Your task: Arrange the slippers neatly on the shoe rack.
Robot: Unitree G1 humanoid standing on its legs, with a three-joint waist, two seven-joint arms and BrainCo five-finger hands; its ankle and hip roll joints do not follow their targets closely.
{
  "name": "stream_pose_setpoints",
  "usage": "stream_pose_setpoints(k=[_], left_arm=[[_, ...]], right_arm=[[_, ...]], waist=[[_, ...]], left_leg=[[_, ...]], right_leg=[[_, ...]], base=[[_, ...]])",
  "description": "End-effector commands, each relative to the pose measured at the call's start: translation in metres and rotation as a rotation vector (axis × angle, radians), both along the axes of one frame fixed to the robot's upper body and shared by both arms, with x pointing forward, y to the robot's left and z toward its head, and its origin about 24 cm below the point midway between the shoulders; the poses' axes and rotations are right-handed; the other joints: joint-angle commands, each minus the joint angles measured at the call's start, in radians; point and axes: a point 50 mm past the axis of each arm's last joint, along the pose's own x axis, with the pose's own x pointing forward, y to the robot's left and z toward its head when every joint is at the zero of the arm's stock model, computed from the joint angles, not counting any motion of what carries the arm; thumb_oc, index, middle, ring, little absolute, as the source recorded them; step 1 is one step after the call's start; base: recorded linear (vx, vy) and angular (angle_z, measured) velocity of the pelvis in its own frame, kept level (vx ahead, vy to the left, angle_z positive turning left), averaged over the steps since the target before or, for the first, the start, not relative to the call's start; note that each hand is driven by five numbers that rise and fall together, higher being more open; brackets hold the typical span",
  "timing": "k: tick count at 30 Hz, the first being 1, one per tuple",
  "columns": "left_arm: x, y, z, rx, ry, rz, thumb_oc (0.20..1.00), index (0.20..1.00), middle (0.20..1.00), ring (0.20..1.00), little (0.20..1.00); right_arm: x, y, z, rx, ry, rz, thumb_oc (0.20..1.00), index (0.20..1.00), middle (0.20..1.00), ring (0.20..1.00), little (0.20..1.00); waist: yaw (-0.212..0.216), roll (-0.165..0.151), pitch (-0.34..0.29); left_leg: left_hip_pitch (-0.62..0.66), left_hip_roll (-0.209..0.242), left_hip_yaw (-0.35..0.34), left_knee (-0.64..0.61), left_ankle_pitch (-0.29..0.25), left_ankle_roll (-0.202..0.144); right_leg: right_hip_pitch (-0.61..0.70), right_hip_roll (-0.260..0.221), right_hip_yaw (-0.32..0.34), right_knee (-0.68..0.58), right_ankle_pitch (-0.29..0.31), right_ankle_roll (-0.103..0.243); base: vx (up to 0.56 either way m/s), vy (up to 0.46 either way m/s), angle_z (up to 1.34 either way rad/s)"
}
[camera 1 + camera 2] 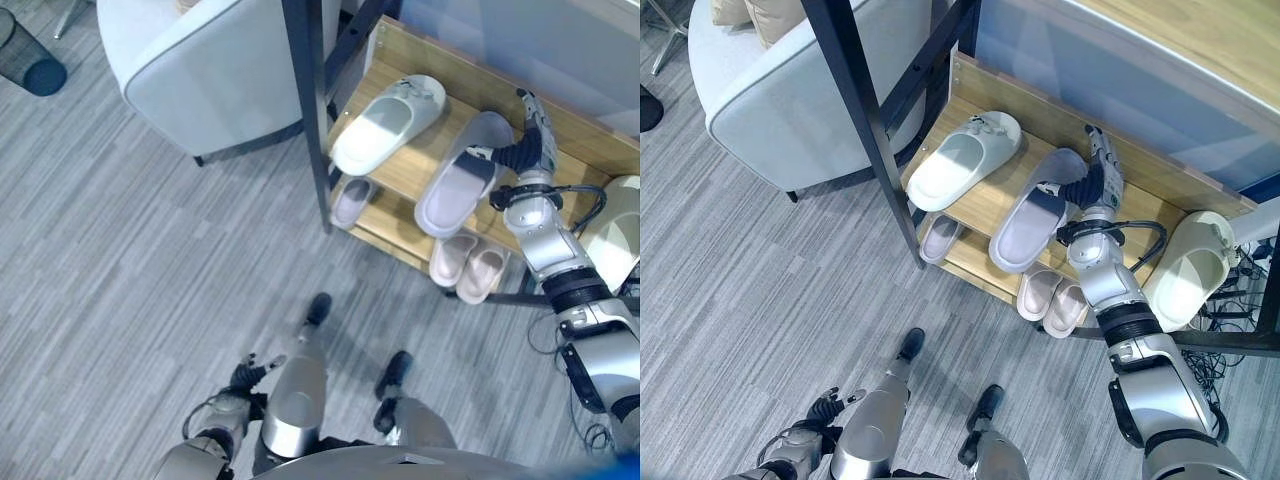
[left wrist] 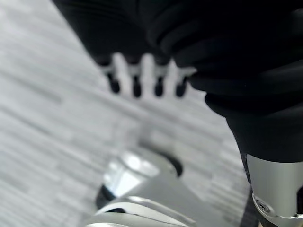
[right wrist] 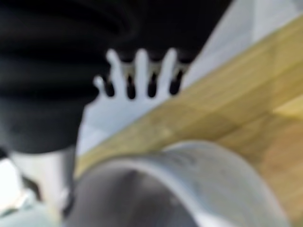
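On the rack's (image 1: 590, 135) top shelf, right hand (image 1: 527, 150) beside grey slipper (image 1: 462, 175).
Fingers straight; left hand (image 1: 248, 375) relaxed, low left.

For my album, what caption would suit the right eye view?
Right hand resting beside a grey slipper on the wooden shoe rack, next to a white slipper.

The right robot hand (image 3: 137, 75) reaches away from the camera, its silver fingers (image 3: 141, 61) held straight and slightly spread, dark cover filling the area from nine to twelve o'clock. Beyond the fingertips lies a pale wall panel (image 3: 265, 23) toward one o'clock. A wooden shelf (image 3: 236, 109) runs across toward three o'clock. At six o'clock, close below the fingers, sits the rounded strap of a grey slipper (image 3: 199, 184), resting on that shelf.
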Motion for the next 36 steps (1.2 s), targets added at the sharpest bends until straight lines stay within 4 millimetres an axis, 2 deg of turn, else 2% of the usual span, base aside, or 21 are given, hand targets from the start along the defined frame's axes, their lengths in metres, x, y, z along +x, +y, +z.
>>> stream_pose_setpoints(k=[1,7,11,13,14,15,18,23,24,29,33,36], left_arm=[[-0.007,0.005,-0.002,0.015,0.018,0.063,1.0,1.0,1.0,1.0,1.0],[-0.007,0.005,-0.002,0.019,0.023,0.042,1.0,1.0,1.0,1.0,1.0],[-0.018,0.008,-0.006,0.023,0.059,0.045,1.0,1.0,1.0,1.0,1.0],[-0.024,0.009,-0.008,0.018,0.078,0.055,1.0,1.0,1.0,1.0,1.0],[-0.024,0.009,-0.008,0.018,0.079,0.055,1.0,1.0,1.0,1.0,1.0],[-0.026,0.007,-0.009,0.013,0.084,0.045,1.0,1.0,1.0,1.0,1.0],[-0.031,0.003,-0.012,0.003,0.111,0.02,1.0,1.0,1.0,1.0,1.0],[-0.037,0.0,-0.014,-0.001,0.132,0.003,1.0,1.0,1.0,1.0,1.0],[-0.039,0.0,-0.015,0.014,0.145,-0.017,1.0,1.0,1.0,1.0,1.0],[-0.042,0.002,-0.016,0.031,0.162,-0.047,1.0,1.0,1.0,1.0,1.0],[-0.037,-0.003,-0.015,0.042,0.149,-0.107,1.0,1.0,1.0,1.0,1.0],[-0.033,-0.003,-0.013,0.07,0.146,-0.164,1.0,1.0,1.0,1.0,1.0]], right_arm=[[-0.001,0.003,0.02,0.005,-0.082,0.04,1.0,1.0,1.0,1.0,1.0],[-0.006,0.019,0.011,0.048,-0.073,0.13,1.0,1.0,1.0,1.0,1.0],[-0.009,0.025,-0.007,0.01,0.02,0.183,1.0,1.0,1.0,1.0,1.0],[-0.015,0.028,-0.024,-0.052,0.098,0.213,1.0,1.0,1.0,1.0,1.0],[-0.015,0.028,-0.024,-0.052,0.099,0.213,1.0,1.0,1.0,1.0,1.0],[-0.017,0.026,-0.036,-0.056,0.141,0.199,1.0,1.0,1.0,1.0,1.0],[-0.017,0.025,-0.043,-0.05,0.156,0.17,1.0,1.0,1.0,1.0,1.0],[-0.015,0.015,-0.046,-0.034,0.147,0.099,1.0,1.0,1.0,1.0,1.0],[-0.011,0.008,-0.045,0.026,0.133,0.046,1.0,1.0,1.0,1.0,1.0],[-0.006,0.004,-0.042,0.02,0.144,0.026,1.0,1.0,1.0,1.0,1.0],[-0.002,-0.007,-0.034,-0.029,0.122,-0.037,1.0,1.0,1.0,1.0,1.0],[0.007,-0.01,-0.015,-0.001,0.083,-0.041,1.0,1.0,1.0,1.0,1.0]], waist=[[-0.028,-0.037,-0.034],[-0.048,-0.031,-0.042],[-0.059,-0.033,-0.069],[-0.067,-0.032,-0.081],[-0.068,-0.032,-0.082],[-0.07,-0.028,-0.087],[-0.073,-0.018,-0.097],[-0.067,-0.016,-0.109],[-0.058,-0.021,-0.114],[-0.049,-0.031,-0.116],[-0.037,-0.03,-0.111],[-0.028,-0.033,-0.099]], left_leg=[[-0.048,-0.057,-0.033,0.113,-0.153,0.042],[-0.033,-0.053,-0.023,0.111,-0.155,0.044],[-0.013,-0.05,-0.013,0.101,-0.156,0.046],[-0.003,-0.051,-0.014,0.096,-0.159,0.047],[-0.002,-0.051,-0.015,0.095,-0.159,0.047],[0.0,-0.055,-0.018,0.095,-0.16,0.048],[0.011,-0.06,-0.015,0.085,-0.163,0.054],[0.013,-0.064,-0.018,0.084,-0.167,0.059],[0.014,-0.064,-0.019,0.079,-0.167,0.059],[0.01,-0.067,-0.021,0.083,-0.171,0.059],[-0.001,-0.07,-0.029,0.091,-0.173,0.058],[-0.016,-0.07,-0.03,0.095,-0.169,0.055]], right_leg=[[-0.004,-0.018,0.093,0.075,-0.034,0.005],[-0.001,-0.019,0.104,0.079,-0.036,0.003],[0.01,-0.023,0.11,0.078,-0.04,0.003],[0.02,-0.025,0.105,0.078,-0.042,0.004],[0.021,-0.025,0.104,0.077,-0.042,0.004],[0.024,-0.027,0.102,0.079,-0.045,0.005],[0.029,-0.029,0.099,0.077,-0.044,0.008],[0.037,-0.029,0.094,0.068,-0.042,0.011],[0.038,-0.028,0.09,0.06,-0.035,0.013],[0.042,-0.027,0.086,0.054,-0.032,0.014],[0.04,-0.026,0.081,0.053,-0.031,0.016],[0.028,-0.024,0.084,0.049,-0.022,0.016]], base=[[0.0,0.0,0.0],[0.0,0.0,0.0],[0.04,-0.004,-0.04],[0.04,-0.029,-0.13],[0.05,-0.033,-0.13],[0.03,-0.014,-0.07],[0.05,-0.001,-0.05],[0.05,0.001,0.02],[0.07,-0.006,0.06],[0.02,-0.002,0.01],[0.02,-0.001,0.03],[-0.01,0.002,0.02]])
